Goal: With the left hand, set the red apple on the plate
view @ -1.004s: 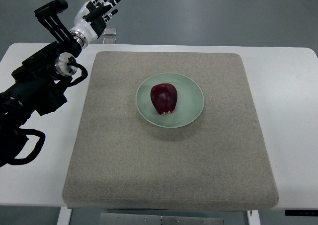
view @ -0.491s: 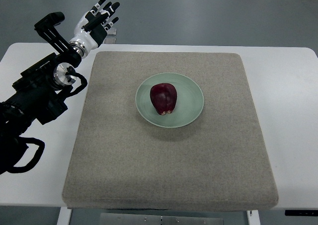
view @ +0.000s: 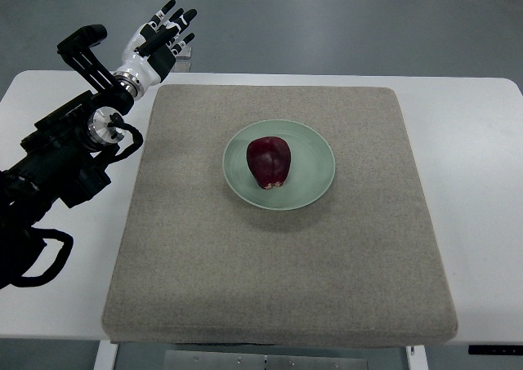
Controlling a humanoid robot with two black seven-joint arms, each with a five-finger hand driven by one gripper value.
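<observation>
Surface: white table (view: 478, 141) is carrying a grey mat (view: 278, 264).
Apple: red apple (view: 270, 162) is lying on the green plate (view: 319, 170), mid-mat.
Left hand (view: 155, 39): is hovering past the table's far-left corner, fingers spread, grasping nothing.

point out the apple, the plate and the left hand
apple (view: 270, 162), top view, middle of its red skin
plate (view: 319, 167), top view, bare green part right of the apple
left hand (view: 157, 35), top view, middle of the hand
</observation>
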